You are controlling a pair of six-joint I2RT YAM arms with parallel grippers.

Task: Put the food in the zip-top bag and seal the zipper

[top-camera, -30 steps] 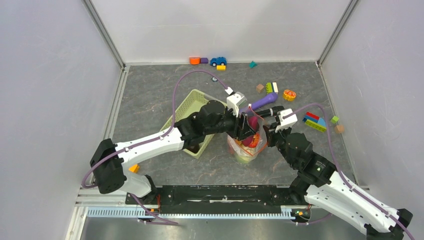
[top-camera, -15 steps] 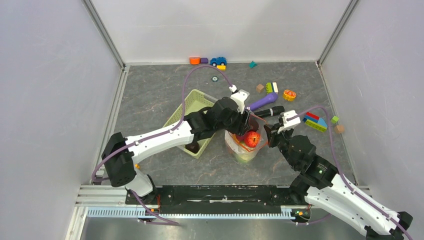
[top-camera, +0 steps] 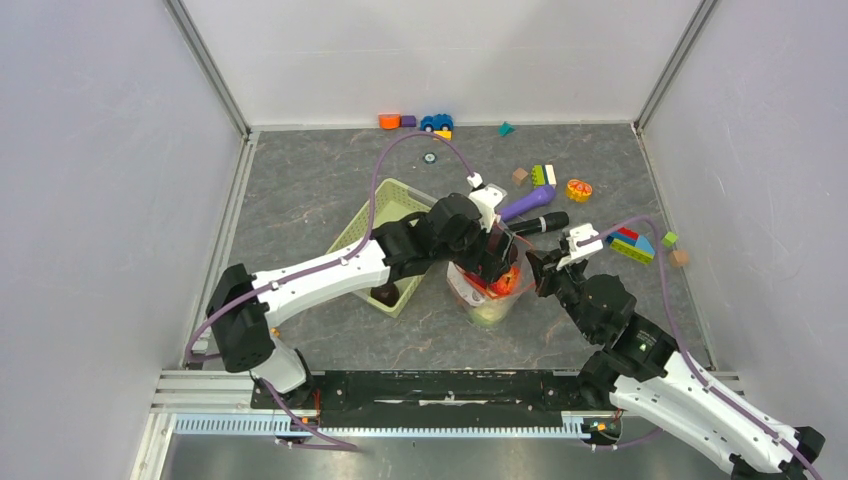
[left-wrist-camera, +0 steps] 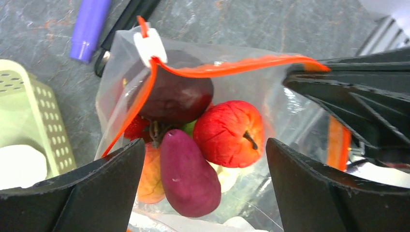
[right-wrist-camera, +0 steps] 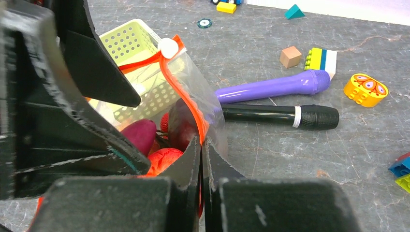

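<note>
Jaws of the left gripper (left-wrist-camera: 205, 159) stand spread wide and hold nothing. Those of the right gripper (right-wrist-camera: 201, 145) are pressed together on the zipper (left-wrist-camera: 232, 70), pinching the rim of the zip-top bag (left-wrist-camera: 275, 101) so that its mouth gapes.

The likeliest trouble is a snag. One left finger (left-wrist-camera: 87, 193) sits just beside the sagging stretch of the orange strip, and a careless lift could catch it and tip the bag, spilling food onto the worktop (left-wrist-camera: 241, 24). If the right pinch slips, the mouth would probably fold shut. The heap also looks high, close under the strip, so it may get in the way of sealing.

The food lies inside the bag, beneath and between the spread left jaws: a red apple (left-wrist-camera: 229, 133), a purple piece (left-wrist-camera: 186, 176) and a dark round piece (left-wrist-camera: 176, 96). A white piece (left-wrist-camera: 17, 166) lies outside them, in the green basket (left-wrist-camera: 29, 111) beside the bag.
</note>
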